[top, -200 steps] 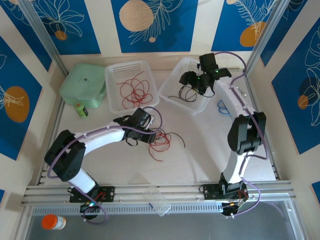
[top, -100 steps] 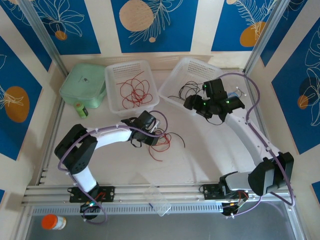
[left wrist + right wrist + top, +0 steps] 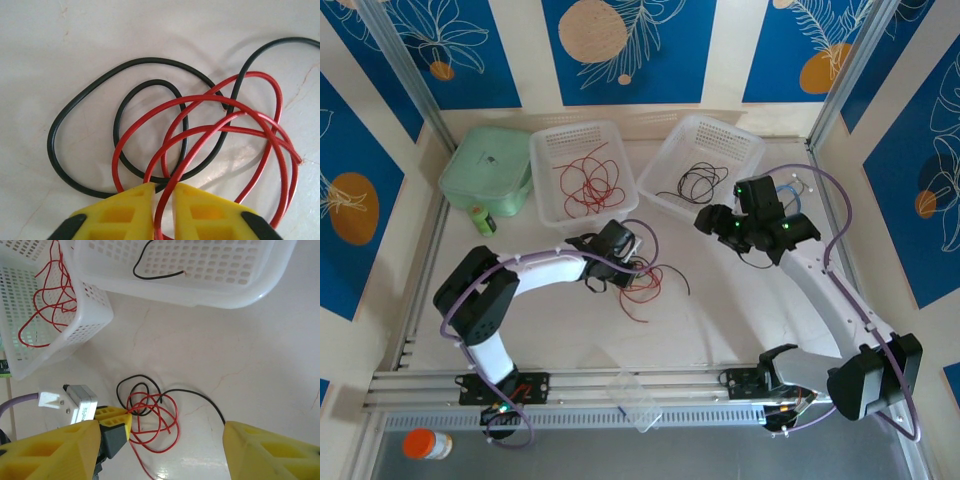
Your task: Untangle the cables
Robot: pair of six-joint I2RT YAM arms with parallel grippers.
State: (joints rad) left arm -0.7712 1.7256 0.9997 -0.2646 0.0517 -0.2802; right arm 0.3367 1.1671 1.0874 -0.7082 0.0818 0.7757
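Pinching red cable (image 3: 200,98), left hand (image 3: 162,192)

Glossy cables (image 3: 228,106), perforated plastic basket (image 3: 200,270)

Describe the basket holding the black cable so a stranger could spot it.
At the back of the table, two white baskets sit side by side. Take the right-hand basket, turned at an angle. Its neighbour holds red cables; this one holds a black cable.

Tangled cables (image 3: 645,280) on table (image 3: 720,305) before baskets (image 3: 582,127)
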